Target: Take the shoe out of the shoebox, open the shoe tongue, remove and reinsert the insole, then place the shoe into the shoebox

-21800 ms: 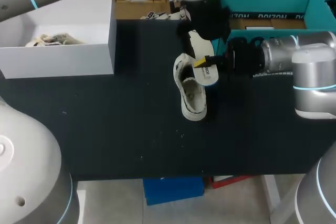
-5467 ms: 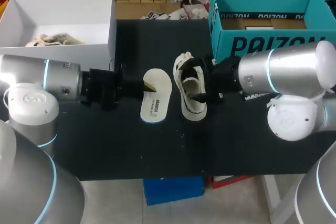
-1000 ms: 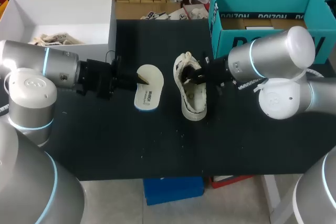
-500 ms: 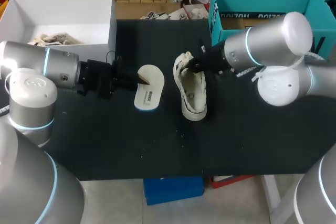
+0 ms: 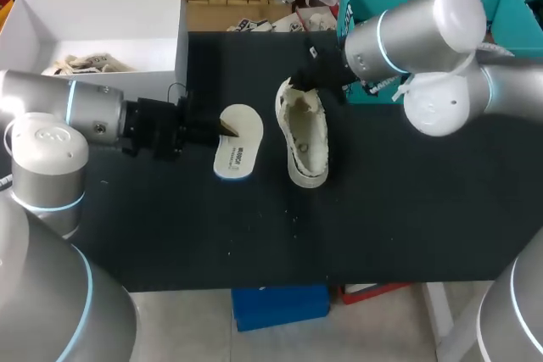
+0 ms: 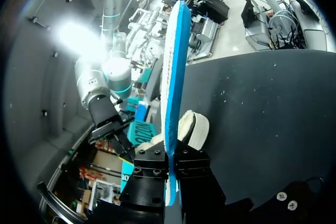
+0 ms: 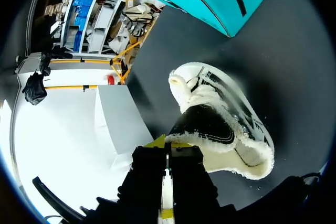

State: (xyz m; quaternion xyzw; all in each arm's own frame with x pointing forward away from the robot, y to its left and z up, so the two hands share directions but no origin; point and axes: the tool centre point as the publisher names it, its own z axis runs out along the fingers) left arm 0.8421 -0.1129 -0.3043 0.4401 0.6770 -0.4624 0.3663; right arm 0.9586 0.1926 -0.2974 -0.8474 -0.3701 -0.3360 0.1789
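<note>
Black tabletop (image 5: 382, 226) carries the shoe (image 5: 307, 146), out of its box and lying mid-table, with the right gripper (image 5: 297, 84) pinched tight on its far rim. Just beside it, the left gripper (image 5: 225, 128) clamps the insole (image 5: 237, 148), already out. By my reckoning, reinserting the insole and reboxing remain; a white shoebox (image 5: 102, 91) waits far left.

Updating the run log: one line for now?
left gripper: shut on insole | right gripper: shut on shoe | insole: out of shoe
</note>
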